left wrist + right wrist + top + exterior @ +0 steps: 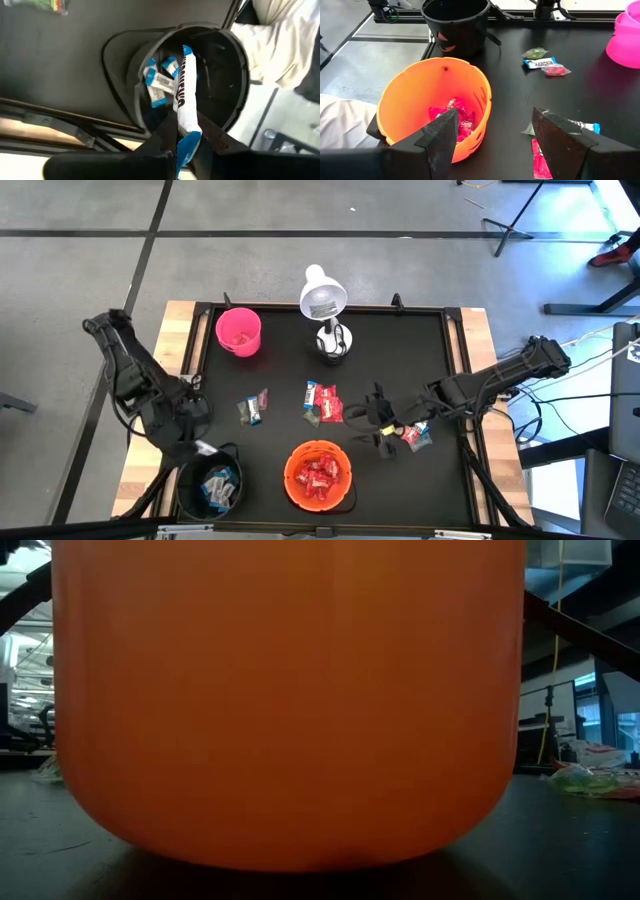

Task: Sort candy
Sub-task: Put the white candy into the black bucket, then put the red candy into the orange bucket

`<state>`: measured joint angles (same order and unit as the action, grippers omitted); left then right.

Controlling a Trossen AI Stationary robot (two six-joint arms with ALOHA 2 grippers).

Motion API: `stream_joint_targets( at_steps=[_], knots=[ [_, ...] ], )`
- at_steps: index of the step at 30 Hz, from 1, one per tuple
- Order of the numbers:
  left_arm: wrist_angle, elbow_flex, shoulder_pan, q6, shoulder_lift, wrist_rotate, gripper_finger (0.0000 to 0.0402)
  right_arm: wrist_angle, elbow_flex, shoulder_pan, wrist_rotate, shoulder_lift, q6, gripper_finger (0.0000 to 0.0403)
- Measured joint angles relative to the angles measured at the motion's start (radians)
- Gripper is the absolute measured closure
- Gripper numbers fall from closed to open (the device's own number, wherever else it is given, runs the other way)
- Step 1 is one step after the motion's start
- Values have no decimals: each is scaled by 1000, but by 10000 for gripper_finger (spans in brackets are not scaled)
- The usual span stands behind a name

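My left gripper (185,145) is shut on a blue-and-white candy (184,95) over the black bowl (227,65), which holds several blue-and-white candies (159,82). In the high view that gripper (203,448) stands at the black bowl's (212,485) far rim. My right gripper (378,425) is open and empty, low over the mat between two candy clusters (322,402) (415,435). In its wrist view its fingers (492,145) stand either side of bare mat beside the orange bowl (435,100), which holds red candies (460,117). A third cluster (253,408) lies on the mat. My left gripper pinches one end of the candy's wrapper (188,136) between its two fingers. The rest of the candy sticks out past the fingertips, along the fingers, over the black bowl's opening. It is lifted clear of the bowl and the mat.
A pink cup (238,330) stands at the far left of the black mat. A white lamp-like object (322,295) on a stand (335,340) is at the far middle. The orange bowl (290,700) fills the low view. The mat's raised frame (460,380) borders the work area.
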<state>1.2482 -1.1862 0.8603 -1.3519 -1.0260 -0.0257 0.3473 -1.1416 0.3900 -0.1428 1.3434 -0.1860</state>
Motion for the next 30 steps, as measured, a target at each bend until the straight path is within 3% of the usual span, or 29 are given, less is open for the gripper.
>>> stream_joint_targets(
  at_steps=[7, 12, 19, 23, 25, 27, 30],
  knots=[
    [-36, 7, 33, -33, -49, 13, 361, 0, 0, 4, -5, 0, 0, 151],
    [-48, 28, 44, -35, -123, -67, 323, 0, 0, 4, -4, 0, -12, 151],
    [-85, 28, 44, -34, -167, -68, 268, 1, 0, 3, 3, 0, -12, 151],
    [-98, 28, 33, -34, -147, -52, 260, 41, 0, 3, -84, 0, -9, 151],
    [-106, 26, 28, -24, -127, 24, 262, 84, 0, 2, -184, 0, -11, 151],
    [-133, 26, 33, 55, -107, 163, 266, 129, 1, 1, -276, 0, -23, 151],
    [-167, 24, 51, 242, -75, 444, 273, 180, 1, -29, -288, 0, -22, 151]
  ],
)
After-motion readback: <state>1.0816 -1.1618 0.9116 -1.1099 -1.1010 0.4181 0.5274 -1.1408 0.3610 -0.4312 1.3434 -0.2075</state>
